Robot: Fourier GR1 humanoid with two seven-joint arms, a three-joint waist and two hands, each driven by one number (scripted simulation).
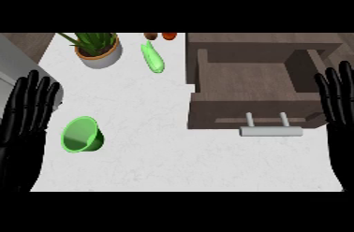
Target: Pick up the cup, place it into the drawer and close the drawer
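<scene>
- On the white counter (173, 147), toward its left side, the green cup (82, 135) lies tipped on its side with its open mouth turned up and to the left; nothing touches it
- At the left edge the left hand (26, 119) rests open, fingers straight, pointing up and slightly spread; it sits just beside the cup but apart from it
- At the right edge the right hand (339, 105) rests open too, fingers straight and close together, next to the drawer's right wall
- Right of the cup and well apart from it, the brown wooden drawer (257, 76) stands pulled open, its inside bare; its pale bar handle (271, 131) juts from the front panel toward the lower edge
- Along the far edge stand a potted plant (99, 51) in a grey pot; a green vegetable (153, 57) lying beside it; and two small round items, one brown (150, 36), one red (169, 36), partly cut off at the top
</scene>
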